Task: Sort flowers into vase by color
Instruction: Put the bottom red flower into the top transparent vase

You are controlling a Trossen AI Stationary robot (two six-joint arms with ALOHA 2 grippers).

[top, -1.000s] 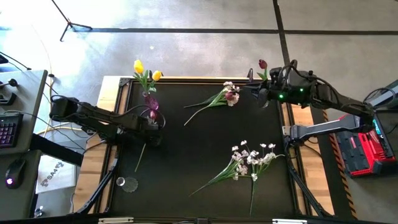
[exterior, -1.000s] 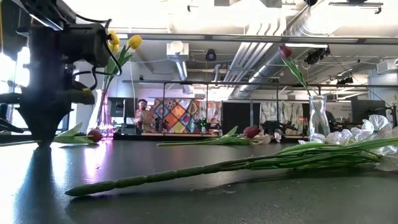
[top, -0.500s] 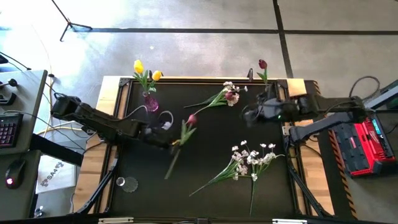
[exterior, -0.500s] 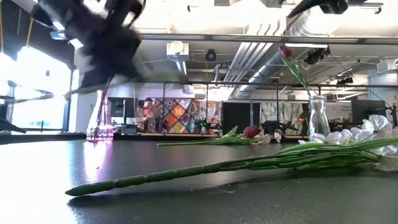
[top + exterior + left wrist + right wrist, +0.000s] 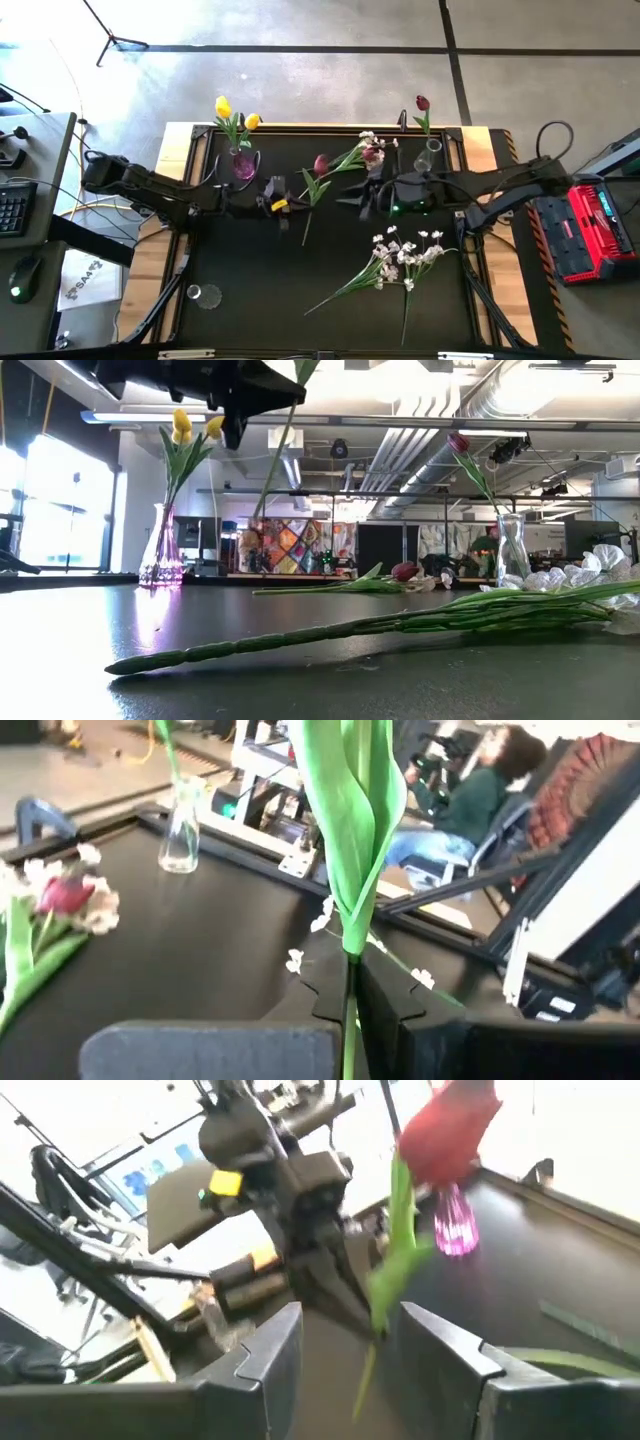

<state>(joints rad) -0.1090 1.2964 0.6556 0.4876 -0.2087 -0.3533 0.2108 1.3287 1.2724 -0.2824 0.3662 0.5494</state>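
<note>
My left gripper point(image 5: 283, 204) is clamped on a dark red tulip's point(image 5: 320, 163) smooth green stem, held off the table. Right gripper point(image 5: 362, 199) w/ fingers apart, just beside it.

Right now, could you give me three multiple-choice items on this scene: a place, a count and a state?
1. Where are the yellow tulips? A) in the pink vase B) lying flat C) on the floor
2. How many yellow tulips? A) one B) two C) four
3. The left tool is: A) open, empty B) shut on a red tulip C) out of view
Key: 1 A, their stems go into the vase; 2 B, two yellow heads show; 3 B, it pinches the stem.
</note>
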